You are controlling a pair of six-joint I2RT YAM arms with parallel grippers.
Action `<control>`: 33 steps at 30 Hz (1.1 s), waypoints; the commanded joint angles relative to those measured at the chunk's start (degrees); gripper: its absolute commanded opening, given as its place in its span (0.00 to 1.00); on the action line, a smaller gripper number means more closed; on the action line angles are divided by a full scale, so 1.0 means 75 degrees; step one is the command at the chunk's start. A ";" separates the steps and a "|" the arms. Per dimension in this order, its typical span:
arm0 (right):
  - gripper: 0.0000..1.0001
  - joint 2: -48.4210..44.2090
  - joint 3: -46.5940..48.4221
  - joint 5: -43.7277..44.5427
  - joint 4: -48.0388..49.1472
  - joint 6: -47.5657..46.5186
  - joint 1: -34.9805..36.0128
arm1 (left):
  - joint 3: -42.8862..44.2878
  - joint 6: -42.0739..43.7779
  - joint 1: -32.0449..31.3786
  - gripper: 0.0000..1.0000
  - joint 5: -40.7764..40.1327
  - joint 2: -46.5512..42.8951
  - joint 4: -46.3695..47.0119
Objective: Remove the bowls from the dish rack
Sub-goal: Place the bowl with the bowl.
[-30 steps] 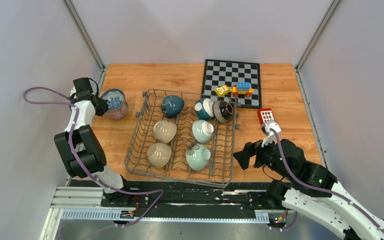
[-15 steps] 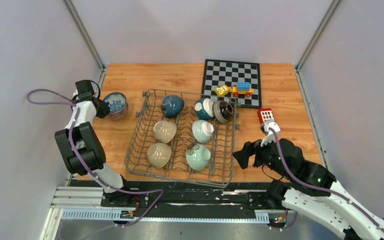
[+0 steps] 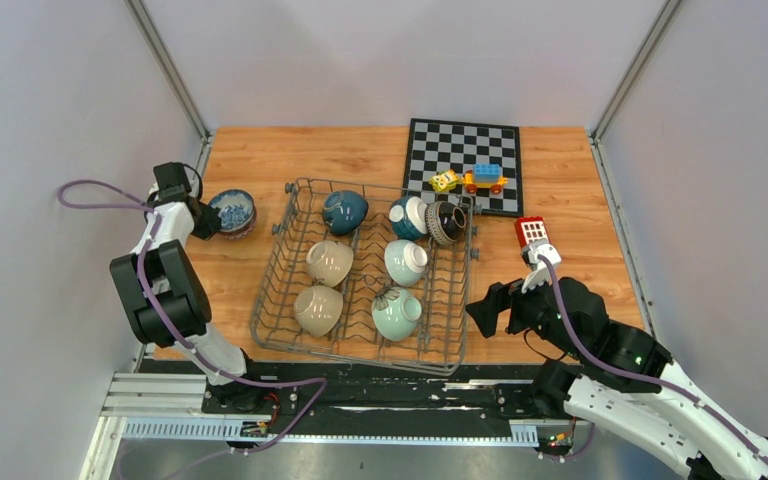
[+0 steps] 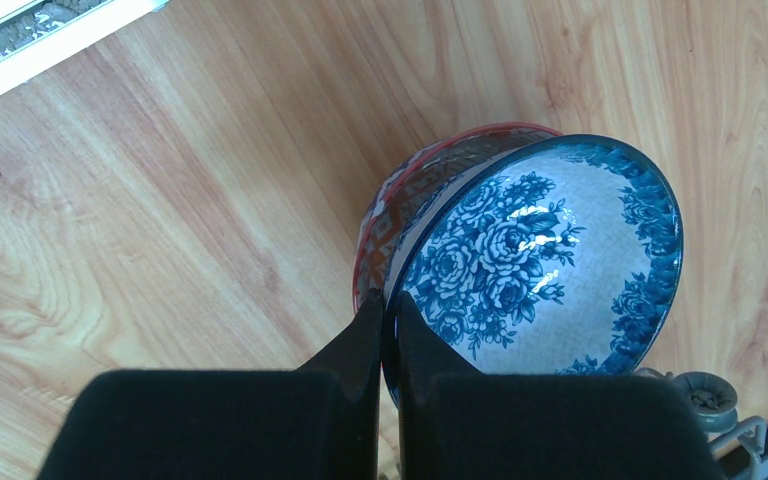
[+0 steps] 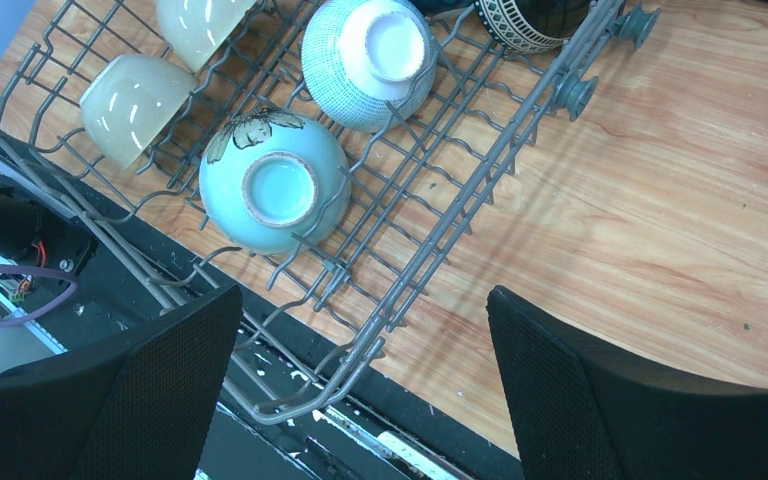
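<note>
The left fingers [image 4: 360, 350] are pinched on the rim of a blue-and-white floral bowl [image 4: 540, 260], which seems tilted over the bench [image 3: 580, 200], left of the dish rack [image 3: 365, 275]. The right fingers [image 5: 110, 400] are spread wide above the rack's near right corner. Seven bowls [image 3: 329, 262] sit inside, a celadon bowl [image 5: 273, 190] nearest.

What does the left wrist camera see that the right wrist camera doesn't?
Only the left wrist view: a blue-and-white flowered bowl, its rim pinched by the left end effector, a red-patterned bowl partly hidden behind it. Only the right wrist view: the open right end effector facing the dish rack, which holds a pale green bowl and a beige bowl. Both: the wooden table.
</note>
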 commanded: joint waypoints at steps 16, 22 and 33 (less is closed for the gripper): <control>0.96 -0.0047 0.0022 0.0183 0.0001 0.0051 -0.0088 | -0.0002 0.0246 0.0028 0.09 0.0058 0.0211 0.0351; 0.96 -0.0055 0.0019 0.0189 0.0001 0.0021 -0.0088 | 0.0009 0.0285 0.0023 0.20 0.0079 0.0177 0.0325; 0.96 -0.0065 -0.0006 0.0203 0.0012 -0.0017 -0.0082 | 0.0135 0.0499 0.0023 0.33 -0.0036 0.0046 0.0054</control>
